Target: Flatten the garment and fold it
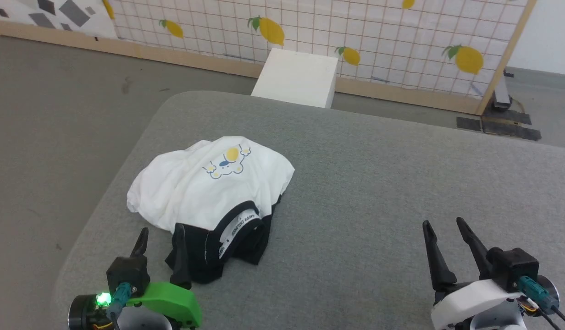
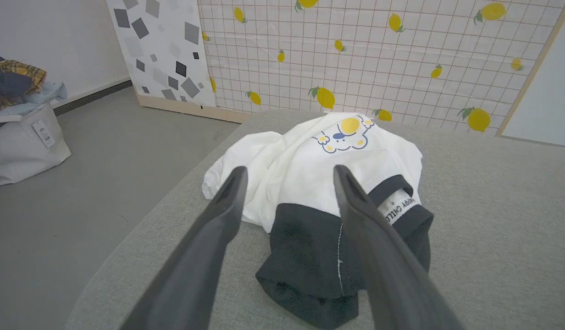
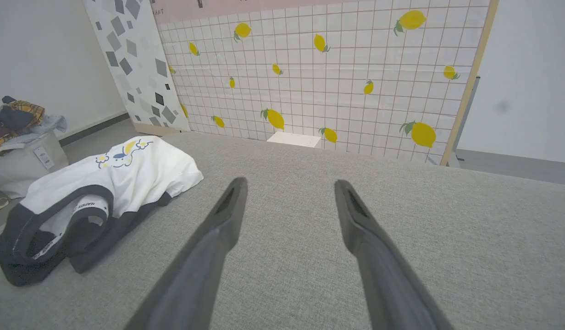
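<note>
A white box (image 1: pixel 295 78) stands between the grey desk (image 1: pixel 383 183) and a lemon-print screen (image 1: pixel 392 32) (gridded); a clothes bag (image 2: pixel 23 146) sits on the floor (image 2: pixel 103 183).

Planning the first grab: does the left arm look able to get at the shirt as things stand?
Likely yes. The left gripper sits right at the black end of the shirt, jaws open, with nothing in the way.

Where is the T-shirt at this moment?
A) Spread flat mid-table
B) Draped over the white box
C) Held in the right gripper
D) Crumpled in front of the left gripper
D: the garment lies bunched just ahead of the open left gripper, well apart from the right gripper.
</note>
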`<state>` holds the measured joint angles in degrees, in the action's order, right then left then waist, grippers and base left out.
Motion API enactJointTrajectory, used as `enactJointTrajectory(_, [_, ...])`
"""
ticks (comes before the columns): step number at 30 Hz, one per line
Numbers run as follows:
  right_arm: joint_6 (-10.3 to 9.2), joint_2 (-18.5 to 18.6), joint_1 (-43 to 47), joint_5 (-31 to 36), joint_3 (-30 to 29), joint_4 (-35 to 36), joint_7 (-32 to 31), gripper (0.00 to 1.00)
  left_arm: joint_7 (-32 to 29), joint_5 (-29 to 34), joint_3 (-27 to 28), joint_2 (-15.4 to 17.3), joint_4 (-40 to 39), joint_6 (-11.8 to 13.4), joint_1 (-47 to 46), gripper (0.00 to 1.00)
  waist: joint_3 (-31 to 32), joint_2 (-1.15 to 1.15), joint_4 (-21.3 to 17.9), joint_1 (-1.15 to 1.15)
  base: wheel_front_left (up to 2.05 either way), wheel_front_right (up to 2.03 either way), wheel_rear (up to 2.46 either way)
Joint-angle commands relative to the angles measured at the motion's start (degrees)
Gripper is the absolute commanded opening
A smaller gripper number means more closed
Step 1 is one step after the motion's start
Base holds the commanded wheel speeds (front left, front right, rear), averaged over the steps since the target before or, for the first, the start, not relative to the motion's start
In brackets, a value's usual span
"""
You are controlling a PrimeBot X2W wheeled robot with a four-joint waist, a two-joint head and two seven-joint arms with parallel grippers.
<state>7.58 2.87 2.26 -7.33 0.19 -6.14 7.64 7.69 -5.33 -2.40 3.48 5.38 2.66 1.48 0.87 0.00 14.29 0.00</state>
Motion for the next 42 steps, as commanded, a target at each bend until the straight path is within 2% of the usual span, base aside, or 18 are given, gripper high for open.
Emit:
enactJointTrajectory(1, [-0.05,0.00,0.70,-0.45,0.13,-0.35,0.60,1.00,0.59,-0.47,-0.02,0.24,0.40,0.55,1.05,1.00,-0.14,0.00,0.97,0.00,0.00,0.00,0.00])
enactJointTrajectory(42, [-0.08,0.00,1.82,-2.85,1.31,-4.57,5.47,1.00,5.44,-2.47,-1.16,0.04,3.35,2.35,1.99,1.00,-0.35,0.00,11.19,0.00,0.00,0.00,0.00])
